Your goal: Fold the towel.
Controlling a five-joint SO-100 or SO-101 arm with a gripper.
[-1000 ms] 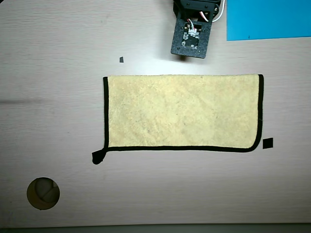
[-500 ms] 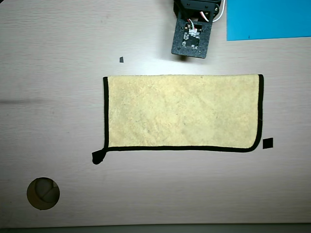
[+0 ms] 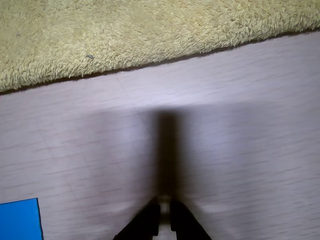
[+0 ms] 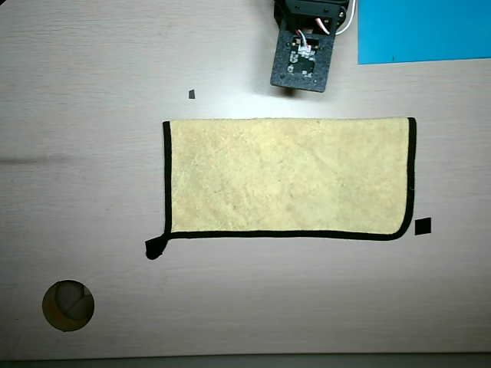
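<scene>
The pale yellow towel lies flat on the table as a wide rectangle. Black binding runs along its left, bottom and right edges, and its top edge shows none. A black loop tab sticks out at its lower left corner. My gripper sits just beyond the towel's top edge, mostly hidden under the wrist camera mount. In the wrist view the gripper is shut and empty over bare table, with the towel's edge a short way ahead of it.
A bright blue flat sheet lies at the top right, and its corner shows in the wrist view. A small black square sits by the towel's lower right corner. A round hole is at the lower left.
</scene>
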